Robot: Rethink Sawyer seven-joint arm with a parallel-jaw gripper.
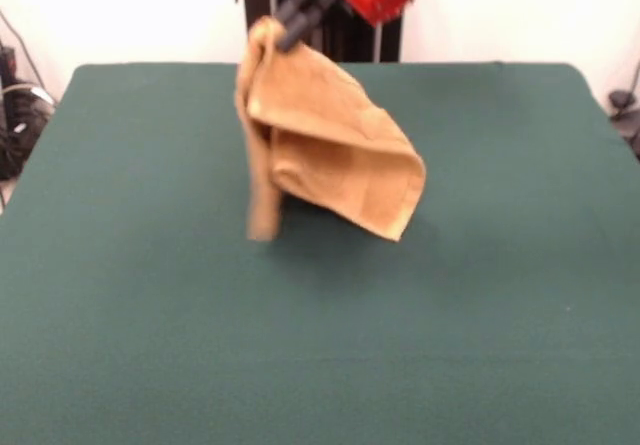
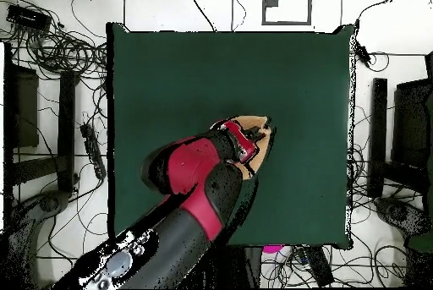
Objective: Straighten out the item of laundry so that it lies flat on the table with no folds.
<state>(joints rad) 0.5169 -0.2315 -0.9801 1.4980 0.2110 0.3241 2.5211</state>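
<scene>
The orange-tan towel (image 1: 335, 150) hangs in the air above the dark green table (image 1: 320, 345), folded over on itself, with one corner drooping low and another jutting out to the right. My gripper (image 1: 295, 20) is shut on the towel's top corner near the picture's top. In the overhead view the gripper (image 2: 251, 137) sits over the table's middle, with a bit of the towel (image 2: 254, 123) showing past it. The arm hides the rest of the towel there.
Cables and dark equipment (image 2: 51, 58) lie on the floor around the table (image 2: 169, 67). The robot's pedestal (image 1: 330, 35) stands behind the far edge. A black object (image 1: 625, 100) sits off the table's right side.
</scene>
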